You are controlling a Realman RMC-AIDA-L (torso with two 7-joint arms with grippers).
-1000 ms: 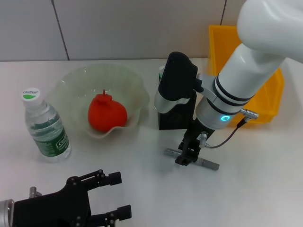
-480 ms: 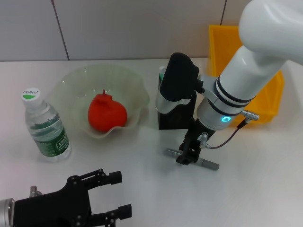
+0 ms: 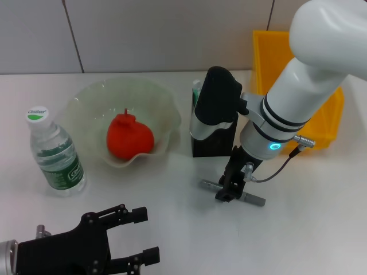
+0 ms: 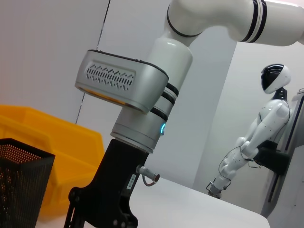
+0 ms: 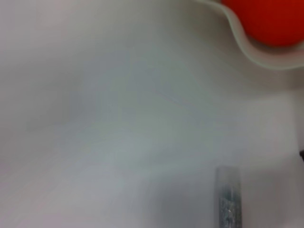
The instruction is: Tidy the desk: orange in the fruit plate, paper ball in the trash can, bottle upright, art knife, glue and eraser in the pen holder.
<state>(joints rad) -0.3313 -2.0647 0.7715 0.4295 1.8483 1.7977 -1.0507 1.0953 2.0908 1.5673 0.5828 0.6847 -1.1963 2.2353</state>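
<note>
The orange (image 3: 129, 137) lies in the pale green fruit plate (image 3: 86, 98), and its edge also shows in the right wrist view, orange (image 5: 268, 21). The bottle (image 3: 55, 152) stands upright at the left. The grey glue (image 3: 253, 199) lies flat on the table in front of the black pen holder (image 3: 213, 144). My right gripper (image 3: 228, 193) is down on the glue's middle. A mint-green tip of the art knife (image 3: 196, 87) pokes out of the holder behind my right wrist. My left gripper (image 3: 137, 236) rests open at the near left edge. The paper ball and eraser are out of view.
The yellow trash can (image 3: 331, 123) stands at the back right, behind my right arm. From the left wrist view I see the pen holder (image 4: 19, 185), the trash can (image 4: 57, 142) and a white humanoid figure (image 4: 261, 133) far off.
My right gripper has shifted slightly to the right over the glue. The glue, bottle, orange and left arm have not moved.
</note>
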